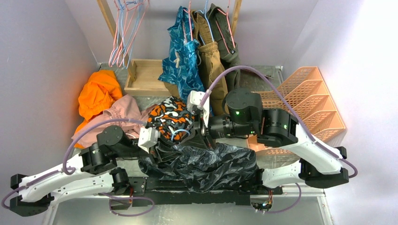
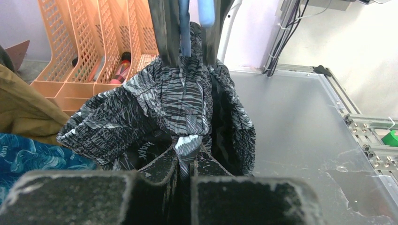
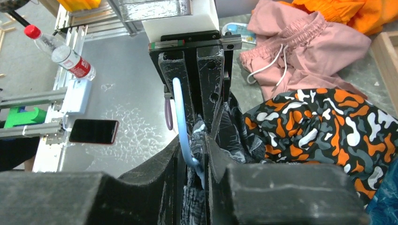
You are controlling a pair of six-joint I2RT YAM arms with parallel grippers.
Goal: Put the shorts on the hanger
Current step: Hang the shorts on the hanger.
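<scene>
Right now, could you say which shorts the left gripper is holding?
The charcoal shorts with the grey streaky print, not the orange-blotched shorts or the hung teal shorts.

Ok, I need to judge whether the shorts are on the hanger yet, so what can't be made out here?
1. The hanger: right wrist view shows only one curve of wire; the shorts cover the rest.
2. Waistband and drawstring: top view, buried in bunched folds.
3. Whether the left hand pinches wire besides fabric: left wrist view, its fingers block it.
</scene>
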